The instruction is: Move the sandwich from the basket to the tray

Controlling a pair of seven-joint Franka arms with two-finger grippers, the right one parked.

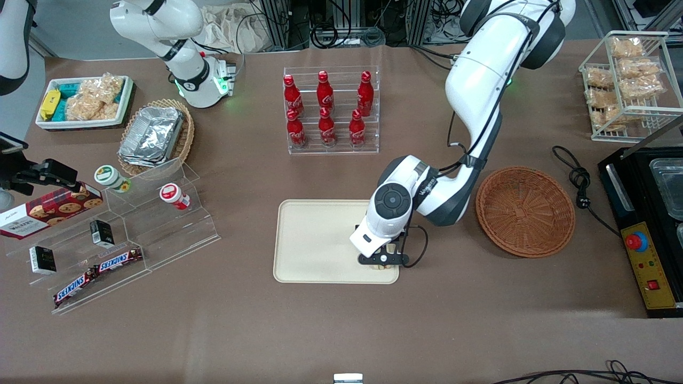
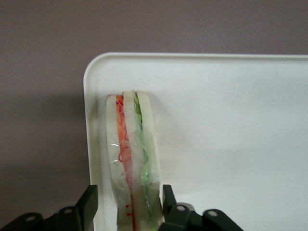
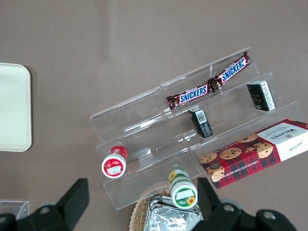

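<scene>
My gripper (image 1: 383, 260) is down at the tray's (image 1: 315, 240) corner nearest the basket (image 1: 525, 211), fingers (image 2: 89, 202) spread either side of the one sandwich (image 2: 132, 159), not pinching; it stands on edge on the tray; one basket, bare; six red bottles (image 1: 326, 109) racked farther back.

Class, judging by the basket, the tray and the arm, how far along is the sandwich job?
Done: the basket is empty and the sandwich is at a corner of the tray. In hand: the gripper is down over it, jaws on either side with a gap showing. Left: lifting the arm away.
</scene>
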